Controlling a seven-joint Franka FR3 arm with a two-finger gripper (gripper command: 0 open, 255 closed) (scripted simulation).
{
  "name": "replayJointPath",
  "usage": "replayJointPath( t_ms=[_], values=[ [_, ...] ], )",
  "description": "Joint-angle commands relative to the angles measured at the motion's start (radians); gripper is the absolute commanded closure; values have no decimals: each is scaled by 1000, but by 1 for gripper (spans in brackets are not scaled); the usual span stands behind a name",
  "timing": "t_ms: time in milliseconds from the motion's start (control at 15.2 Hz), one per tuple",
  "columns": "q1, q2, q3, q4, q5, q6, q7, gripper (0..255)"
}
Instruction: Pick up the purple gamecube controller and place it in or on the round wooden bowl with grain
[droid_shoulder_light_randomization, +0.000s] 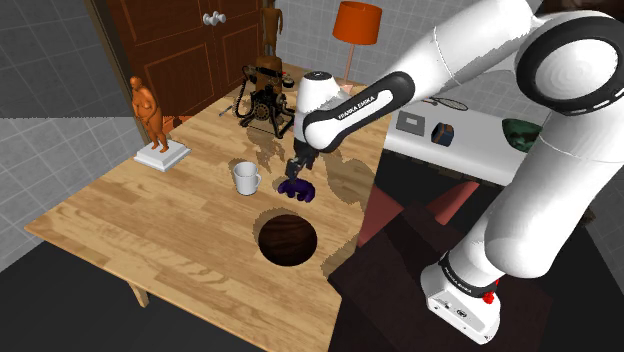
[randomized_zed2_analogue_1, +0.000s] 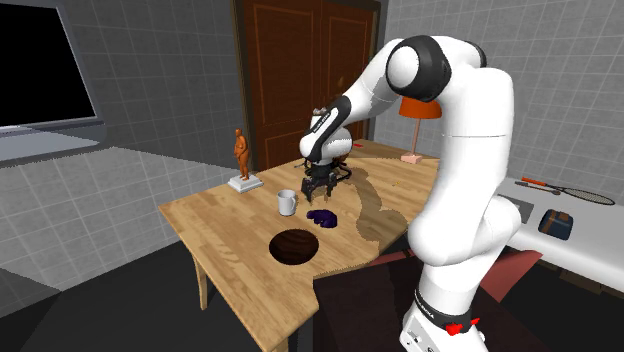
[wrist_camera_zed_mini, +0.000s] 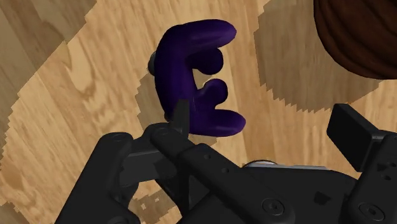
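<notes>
The purple gamecube controller (droid_shoulder_light_randomization: 297, 187) (randomized_zed2_analogue_1: 322, 217) (wrist_camera_zed_mini: 191, 70) lies flat on the wooden table. My black gripper (droid_shoulder_light_randomization: 300, 168) (randomized_zed2_analogue_1: 322, 186) (wrist_camera_zed_mini: 264, 122) hangs just above it, open. In the wrist view the controller lies by one finger (wrist_camera_zed_mini: 180, 116) rather than centred in the gap, and the other finger (wrist_camera_zed_mini: 348, 127) stands well apart over bare wood. Nothing is held. The round dark wooden bowl (droid_shoulder_light_randomization: 287, 240) (randomized_zed2_analogue_1: 296, 245) (wrist_camera_zed_mini: 359, 35) sits a short way from the controller, towards the table's near edge.
A white mug (droid_shoulder_light_randomization: 246, 178) (randomized_zed2_analogue_1: 287, 202) stands close beside the controller. Farther back on the table (droid_shoulder_light_randomization: 120, 220) are an orange figurine on a white base (droid_shoulder_light_randomization: 153, 115) (randomized_zed2_analogue_1: 241, 157) and an antique telephone (droid_shoulder_light_randomization: 264, 97). An orange lamp (droid_shoulder_light_randomization: 357, 24) stands behind.
</notes>
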Motion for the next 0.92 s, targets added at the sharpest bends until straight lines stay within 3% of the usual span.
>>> replayJointPath(
  t_ms=[0, 198, 858],
  values=[
    [7, 81, 7, 38, 0, 31, -7, 0],
    [19, 183, 17, 94, -2, 61, -15, 0],
    [28, 269, 9, 98, -15, 142, -6, 0]
  ],
)
